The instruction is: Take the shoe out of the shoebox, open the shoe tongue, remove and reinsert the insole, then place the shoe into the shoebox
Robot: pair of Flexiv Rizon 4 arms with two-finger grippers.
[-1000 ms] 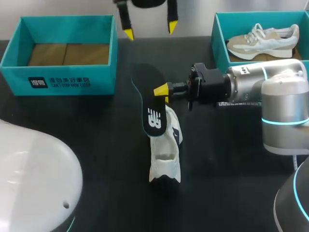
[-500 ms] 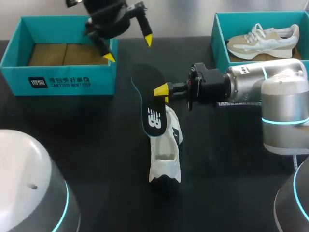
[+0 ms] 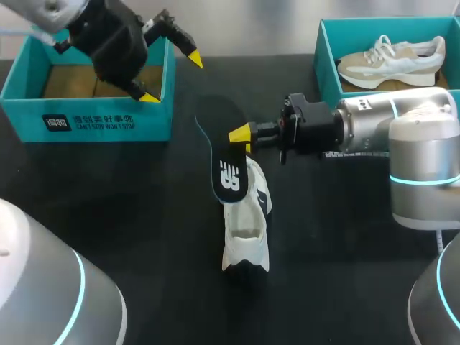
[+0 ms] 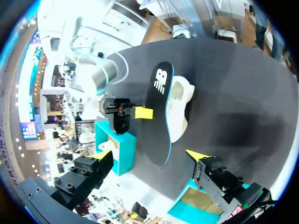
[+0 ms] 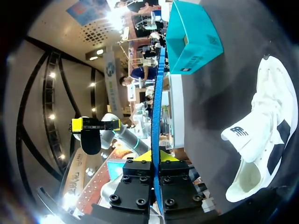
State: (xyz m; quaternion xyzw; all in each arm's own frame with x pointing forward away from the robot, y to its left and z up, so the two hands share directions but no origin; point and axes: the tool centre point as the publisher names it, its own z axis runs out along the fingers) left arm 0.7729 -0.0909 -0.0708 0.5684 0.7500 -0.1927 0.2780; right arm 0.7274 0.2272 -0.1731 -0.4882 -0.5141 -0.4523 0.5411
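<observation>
Insole (image 4: 159, 112) and shoe (image 4: 181, 105) ahead of claw (image 4: 147, 155)

Body notes.

- right arm (image 3: 424, 136): silver-grey cylindrical links with a glowing cyan ring at each joint. A thin pale cable runs beside the lower link. The wrist section is black and boxy, with small red spots.
- right gripper (image 5: 156, 156): 2 black finger blocks with socket-head screws on their faces and yellow wedge tips.
- left arm (image 3: 36, 11): pale grey link ending in a black housing.
- left gripper (image 4: 149, 156): 2 black finger blocks with hex screws and pointed yellow tips. One block has green and red marks at its edge.
- near shells (image 3: 43, 287): 2 large rounded grey domes, each with a cyan light band.
</observation>
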